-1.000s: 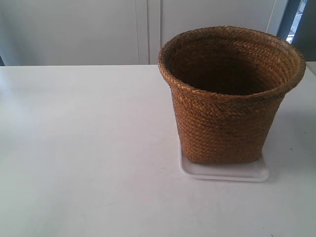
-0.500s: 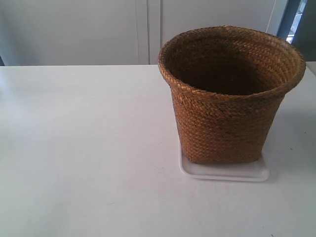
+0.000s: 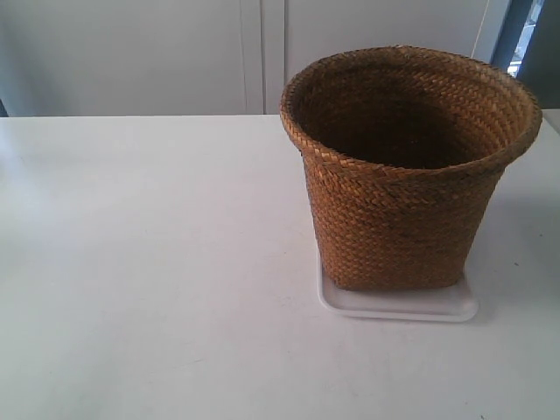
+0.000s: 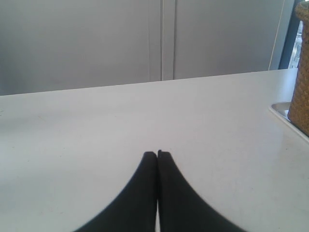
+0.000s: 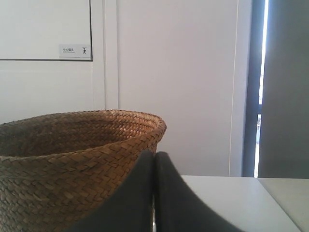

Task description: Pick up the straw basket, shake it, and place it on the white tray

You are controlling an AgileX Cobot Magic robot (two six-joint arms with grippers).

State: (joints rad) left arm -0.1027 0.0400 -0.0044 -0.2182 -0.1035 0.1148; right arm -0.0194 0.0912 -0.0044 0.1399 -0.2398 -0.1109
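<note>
The brown woven straw basket point(image 3: 402, 175) stands upright on the white tray point(image 3: 398, 304) at the right of the table in the exterior view, where no arm shows. In the left wrist view my left gripper point(image 4: 157, 153) is shut and empty over bare tabletop, with the basket's side point(image 4: 301, 77) and the tray's corner point(image 4: 280, 111) at the picture's edge. In the right wrist view my right gripper point(image 5: 154, 153) is shut with nothing between its fingers, its tips just in front of the basket's flared rim point(image 5: 72, 145); whether they touch it I cannot tell.
The white table point(image 3: 149, 262) stretches wide to the left of the basket. Pale wall panels point(image 3: 262, 52) run behind it, and a dark window strip point(image 5: 285, 87) stands beyond the table's far corner.
</note>
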